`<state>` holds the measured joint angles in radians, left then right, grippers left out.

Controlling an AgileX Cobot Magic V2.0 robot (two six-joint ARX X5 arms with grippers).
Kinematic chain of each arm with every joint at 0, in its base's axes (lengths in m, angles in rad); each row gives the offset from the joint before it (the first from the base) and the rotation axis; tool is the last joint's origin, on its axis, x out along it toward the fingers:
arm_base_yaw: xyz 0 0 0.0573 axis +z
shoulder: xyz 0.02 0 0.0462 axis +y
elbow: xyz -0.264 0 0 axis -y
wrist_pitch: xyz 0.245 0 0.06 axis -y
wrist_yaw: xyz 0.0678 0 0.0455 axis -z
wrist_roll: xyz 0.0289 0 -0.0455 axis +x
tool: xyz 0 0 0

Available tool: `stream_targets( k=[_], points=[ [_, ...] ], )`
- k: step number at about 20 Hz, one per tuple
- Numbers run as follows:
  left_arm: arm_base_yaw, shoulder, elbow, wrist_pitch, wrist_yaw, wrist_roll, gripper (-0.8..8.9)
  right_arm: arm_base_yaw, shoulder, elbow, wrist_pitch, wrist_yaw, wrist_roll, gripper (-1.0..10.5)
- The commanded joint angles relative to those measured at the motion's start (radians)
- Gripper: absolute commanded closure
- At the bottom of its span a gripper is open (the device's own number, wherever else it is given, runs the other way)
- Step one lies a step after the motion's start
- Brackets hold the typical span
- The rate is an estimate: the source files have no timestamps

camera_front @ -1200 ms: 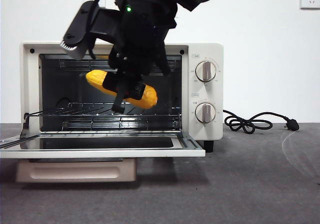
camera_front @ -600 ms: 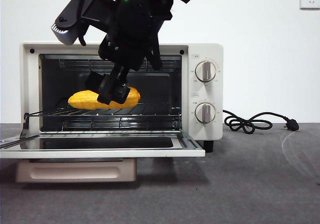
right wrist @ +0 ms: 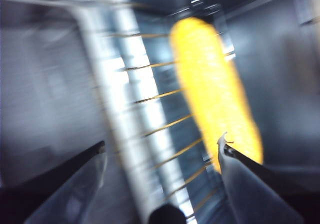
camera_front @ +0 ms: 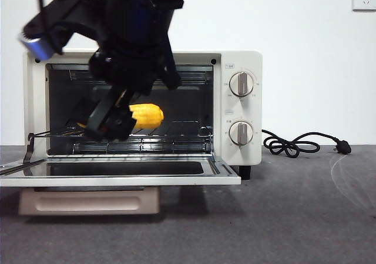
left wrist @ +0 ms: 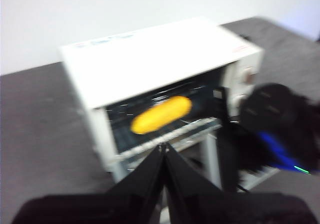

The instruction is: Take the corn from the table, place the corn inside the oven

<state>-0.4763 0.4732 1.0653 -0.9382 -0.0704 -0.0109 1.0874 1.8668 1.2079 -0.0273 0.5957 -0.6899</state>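
From the front, the right gripper (camera_front: 111, 120) reaches into the open oven (camera_front: 238, 58), and the corn (camera_front: 147, 116) lies on the rack just behind its tips.

The left wrist shows the left gripper (left wrist: 164, 146) pinched closed on nothing, out in front of the oven (left wrist: 150, 59).

The right wrist shows 2 jaws spread wide, with the corn (right wrist: 215, 94) loose beside 1.

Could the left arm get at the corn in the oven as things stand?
Probably not cleanly: the corn lies on the rack behind the open door, but the right gripper and its arm fill the oven opening, while the left gripper hangs outside.
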Motion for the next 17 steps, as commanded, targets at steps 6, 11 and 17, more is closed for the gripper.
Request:
stream_targets(
  k=[6, 11, 17],
  points=[
    [0.036, 0.230, -0.006, 0.140, -0.062, 0.185, 8.20, 0.122, -0.167, 0.002, -0.322, -0.005, 0.359, 9.2],
    [0.279, 0.356, -0.007, 0.154, 0.262, 0.169, 8.22, 0.150, -0.390, 0.002, -0.599, -0.153, 0.515, 9.6],
    [0.564, 0.425, -0.109, 0.184, 0.655, 0.096, 8.22, 0.089, -0.658, 0.002, -0.740, -0.241, 0.587, 9.6]
  ],
)
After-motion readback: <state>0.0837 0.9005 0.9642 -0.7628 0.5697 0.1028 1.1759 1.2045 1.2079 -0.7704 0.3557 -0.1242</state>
